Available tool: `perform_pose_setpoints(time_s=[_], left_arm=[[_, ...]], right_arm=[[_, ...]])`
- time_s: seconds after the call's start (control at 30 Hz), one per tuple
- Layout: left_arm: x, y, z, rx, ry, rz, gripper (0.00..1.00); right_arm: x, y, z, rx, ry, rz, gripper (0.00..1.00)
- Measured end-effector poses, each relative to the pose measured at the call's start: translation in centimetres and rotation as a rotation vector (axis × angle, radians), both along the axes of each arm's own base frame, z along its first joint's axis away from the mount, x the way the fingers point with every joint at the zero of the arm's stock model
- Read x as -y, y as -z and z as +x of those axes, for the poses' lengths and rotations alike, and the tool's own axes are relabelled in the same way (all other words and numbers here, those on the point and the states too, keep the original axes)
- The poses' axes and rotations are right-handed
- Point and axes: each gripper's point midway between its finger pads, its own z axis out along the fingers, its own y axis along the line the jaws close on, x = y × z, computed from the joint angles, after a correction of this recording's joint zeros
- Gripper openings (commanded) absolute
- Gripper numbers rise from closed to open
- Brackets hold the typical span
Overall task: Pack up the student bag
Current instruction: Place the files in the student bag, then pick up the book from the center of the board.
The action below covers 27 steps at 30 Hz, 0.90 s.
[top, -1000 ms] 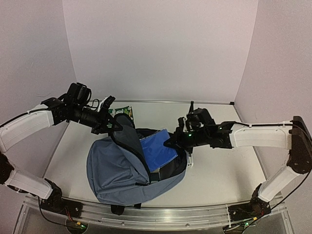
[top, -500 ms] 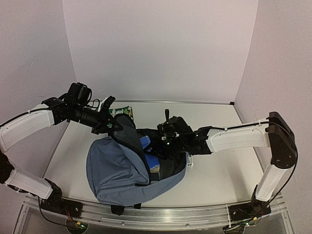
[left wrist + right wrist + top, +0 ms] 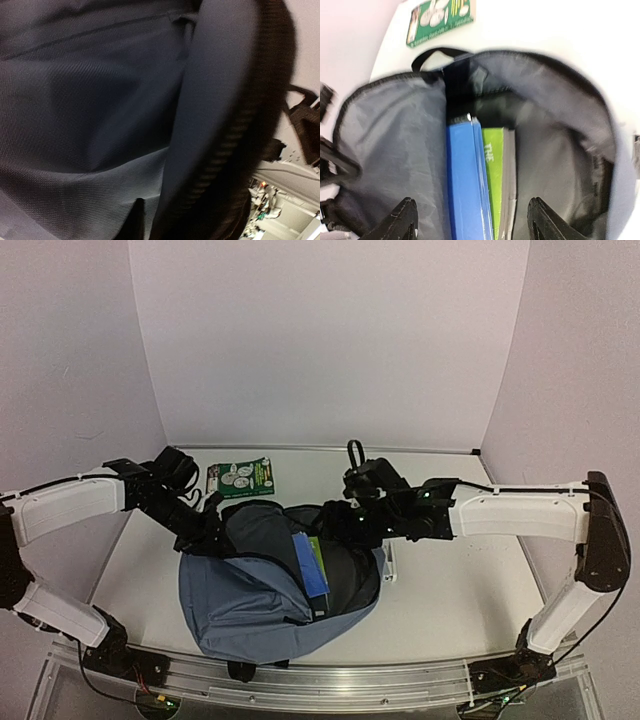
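A second ago the right hand (image 3: 472, 222) held the blue notebook (image 3: 465, 185) over the opening; now that notebook stands on edge inside the student bag (image 3: 235, 600), just beside a green book (image 3: 494, 180), and the hand hangs over the mouth with its fingers spread wide and nothing between them. The left arm has come down too: the flap it was lifting high has sunk, and the left hand (image 3: 205, 525) now sits low against the bag's far-left edge. Its own camera shows only dark fabric pressed close, so I cannot tell whether it is clenched on the cloth or has let go. With the arm lowered, the green card (image 3: 240, 478) toward the back left of the desk (image 3: 450, 580) shows in full. The bag lies in the middle of the desk, toward the near edge. Its long axis seems to run roughly left to right, rounded base to the left and gaping mouth to the right.
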Motion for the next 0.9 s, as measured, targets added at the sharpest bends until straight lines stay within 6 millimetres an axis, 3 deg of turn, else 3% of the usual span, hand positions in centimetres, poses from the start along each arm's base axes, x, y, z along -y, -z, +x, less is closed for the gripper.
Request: perform_pose_setpoints(time_s=[0.13, 0.2, 0.27, 0.37, 0.47, 0.6, 0.73, 0.9], left_arm=[[-1.2, 2.2, -1.3, -0.091, -0.017, 0.079, 0.64], [-1.5, 2.0, -1.4, -0.092, -0.027, 0.09, 0.85], [-1.6, 1.2, -1.2, -0.07, -0.035, 0.094, 0.97], [-2.0, -1.1, -0.1, 0.002, -0.047, 0.09, 1.0], [-3.1, -3.7, 2.3, 0.083, -0.09, 0.077, 1.0], [-6.5, -5.9, 6.4, 0.175, -0.201, 0.079, 1.0], [-9.7, -6.3, 11.0, 0.253, -0.305, 0.084, 1.0], [-13.3, -3.2, 18.5, 0.265, -0.42, 0.098, 0.98]], right_arm=[[0.9, -0.9, 0.6, 0.04, 0.029, -0.036, 0.74], [1.4, -0.8, 0.7, 0.047, 0.038, -0.06, 0.74], [1.9, -0.7, 0.8, 0.053, 0.044, -0.08, 0.75], [2.6, -0.9, 1.1, 0.059, 0.054, -0.095, 0.75], [3.2, -1.5, 1.5, 0.07, 0.062, -0.099, 0.76], [4.5, -2.5, 2.6, 0.09, 0.09, -0.094, 0.76], [5.5, -3.2, 3.5, 0.103, 0.115, -0.09, 0.76], [6.1, -3.2, 4.0, 0.101, 0.129, -0.096, 0.75]])
